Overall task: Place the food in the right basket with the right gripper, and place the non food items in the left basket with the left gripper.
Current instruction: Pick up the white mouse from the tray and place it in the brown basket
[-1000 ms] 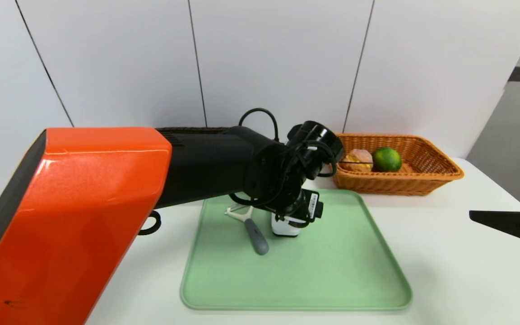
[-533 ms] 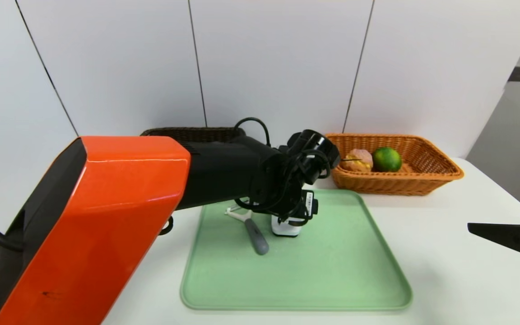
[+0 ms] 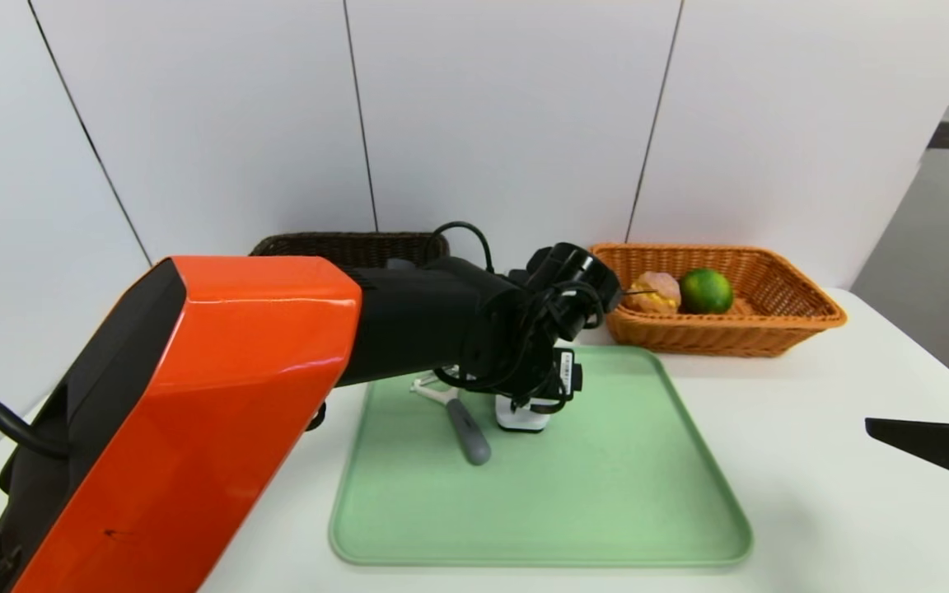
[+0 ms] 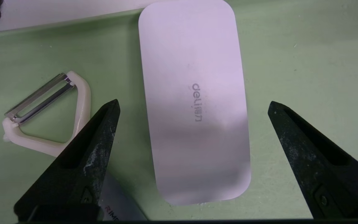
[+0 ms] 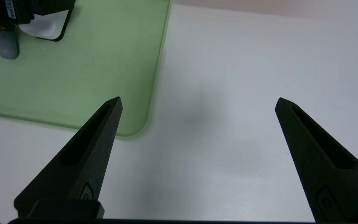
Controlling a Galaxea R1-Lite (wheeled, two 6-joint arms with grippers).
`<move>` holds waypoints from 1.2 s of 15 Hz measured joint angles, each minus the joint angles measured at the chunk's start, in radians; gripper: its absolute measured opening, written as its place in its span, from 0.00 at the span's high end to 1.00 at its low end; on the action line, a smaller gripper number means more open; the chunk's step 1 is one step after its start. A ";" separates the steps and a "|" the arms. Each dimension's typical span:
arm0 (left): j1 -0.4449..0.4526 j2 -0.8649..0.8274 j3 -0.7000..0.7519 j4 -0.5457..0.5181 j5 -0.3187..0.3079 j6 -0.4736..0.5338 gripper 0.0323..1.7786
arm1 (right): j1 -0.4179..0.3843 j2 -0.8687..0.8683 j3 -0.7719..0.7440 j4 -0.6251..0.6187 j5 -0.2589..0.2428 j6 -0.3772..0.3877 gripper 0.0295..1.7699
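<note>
With two foods already lying in the right basket (image 3: 779, 317), looks like the food half is done; a green lime (image 3: 706, 290) and a pinkish bun-like item (image 3: 653, 291) side by side in there, nothing edible left on the green tray (image 3: 606, 502); right gripper (image 5: 197, 102) parked off to the side over bare white bench (image 5: 244, 93), jaws spread wide, holding nothing; non-food half not done; white deli-branded case (image 4: 194, 102) lying flat on the tray, peeler (image 4: 45, 115) just beside it with its grey handle (image 3: 469, 432) pointing toward the near edge; left gripper (image 4: 193, 104) hovering right over the white case, jaws wide apart and empty, one finger on each long side, neither touching as far as can be seen; peeler head close to one finger, so could get nudged on the close; left basket (image 3: 343, 245), dark wicker, sitting at the back behind the left arm, mostly hidden, contents impossible to tell; judging from this, two items left to carry, case first, peeler after; big orange arm link blocking much of the head view on that side.
</note>
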 joint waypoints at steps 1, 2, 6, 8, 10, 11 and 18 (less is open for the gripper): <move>0.000 0.001 0.000 0.002 0.000 0.000 0.05 | 0.000 -0.004 0.001 0.000 0.000 0.000 0.04; 0.000 0.003 0.000 0.005 0.000 0.000 0.05 | 0.000 -0.008 0.004 0.000 0.000 0.000 0.04; 0.000 0.009 0.000 0.006 0.000 0.002 0.05 | 0.000 -0.017 0.017 0.000 0.000 0.000 0.04; 0.000 0.013 0.000 0.005 0.000 0.002 0.05 | 0.000 -0.022 0.022 0.000 0.000 0.000 0.04; 0.000 0.019 0.000 0.002 0.000 0.004 0.05 | 0.000 -0.027 0.027 0.000 0.000 0.000 0.04; 0.000 0.022 0.000 0.000 0.000 0.004 0.05 | 0.000 -0.029 0.028 0.000 0.000 0.000 0.04; 0.000 0.031 0.000 0.002 0.001 0.007 0.28 | 0.001 -0.046 0.042 0.000 0.000 -0.004 0.04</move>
